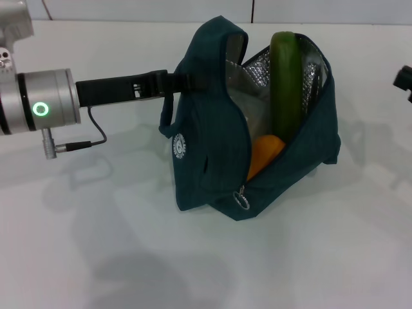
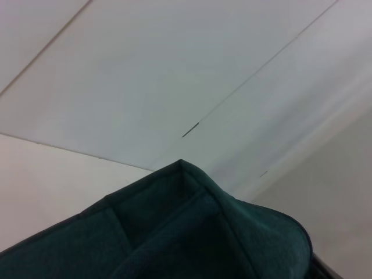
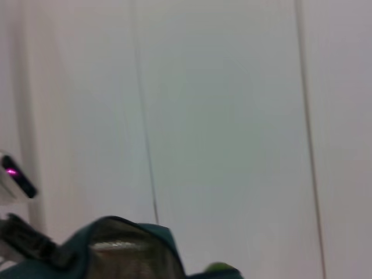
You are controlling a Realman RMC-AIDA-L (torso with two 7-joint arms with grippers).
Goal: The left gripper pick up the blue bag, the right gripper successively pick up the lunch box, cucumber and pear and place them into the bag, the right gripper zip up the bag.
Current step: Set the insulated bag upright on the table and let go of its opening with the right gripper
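The left arm reaches in level from the left side of the head view, its silver cylindrical wrist lit by a green ring, and the left gripper (image 1: 172, 82) is closed on a handle loop of the blue bag (image 1: 206, 161), holding the bag's left top corner up. The right gripper (image 1: 404, 80) shows only as a black tip at the right edge of that view, well apart from the bag; whether it is open or closed cannot be told.

The bag stands on a smooth white table (image 1: 96, 257), its dark teal fabric soft and creased, sagging toward the right. A small round white logo sits on its front face and a metal ring pull hangs at the low end of the open zip. The mouth gapes wide and shows a crinkled silver foil lining. The cucumber (image 1: 286, 90), long, smooth and dark green, stands nearly upright inside with its rounded end poking above the rim. The pear (image 1: 265, 154), orange-yellow and rounded, lies below it in the opening, just above the zip pull
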